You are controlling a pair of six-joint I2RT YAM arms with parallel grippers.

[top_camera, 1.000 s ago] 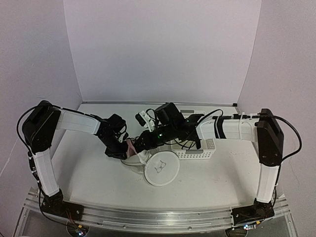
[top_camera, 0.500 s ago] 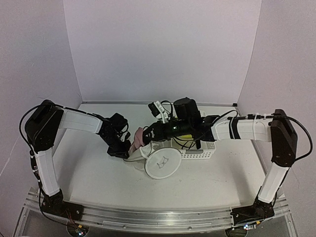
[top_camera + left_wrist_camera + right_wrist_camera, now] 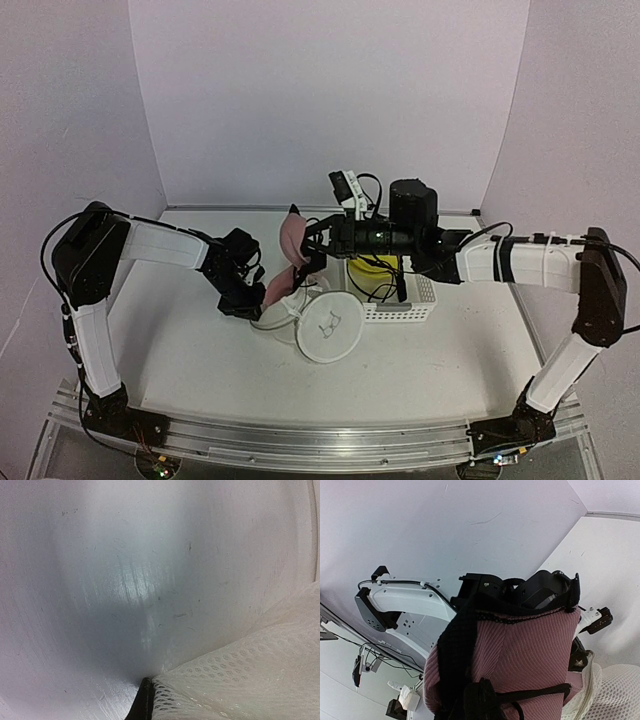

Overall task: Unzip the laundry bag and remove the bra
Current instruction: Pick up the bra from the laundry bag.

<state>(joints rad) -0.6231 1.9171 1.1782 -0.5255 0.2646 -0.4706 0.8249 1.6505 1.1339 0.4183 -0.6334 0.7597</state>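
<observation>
At table centre in the top view, the laundry bag rests tilted, its drawn circular face turned up toward the camera and its mesh body partly hidden behind that face. The left gripper sits at the bag's 9 o'clock edge. Its wrist view shows only one black fingertip touching the mesh, cut off by the lower frame edge, but its jaws are shut. The right gripper hangs above the bag at its 11 o'clock, jaws clamped on the bra. Pink fabric trails from the jaws down to the bag's opening; whether its lower end is free of the mesh is unclear. In the right wrist view, fabric and black straps fill the foreground and hide the fingers. A yellow item, not identifiable, lies in the white basket at the bag's 2 o'clock.
</observation>
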